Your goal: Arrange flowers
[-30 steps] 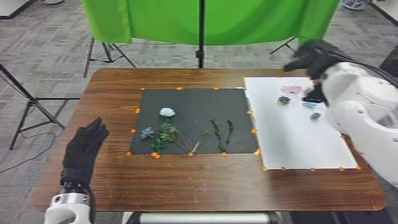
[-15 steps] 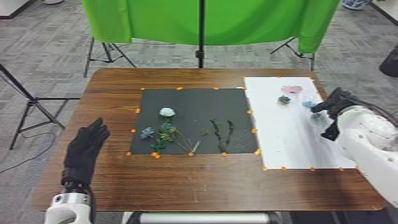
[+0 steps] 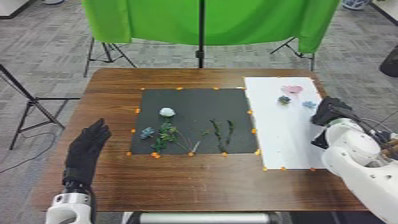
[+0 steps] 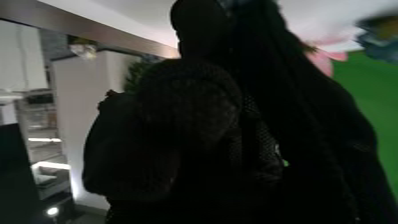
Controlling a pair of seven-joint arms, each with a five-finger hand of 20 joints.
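Black-gloved right hand has come down from upper right of the head view, past the far end of the white paper sheet, to the sheet's right edge, about mid-height. Sheet's far right corner uncovered now. Pale blue flower, beside the hand 1 s ago, now fully in sight; the small grey-blue flower's spot just below it is covered by the hand. White right arm swung lower, now over the sheet's near right corner.
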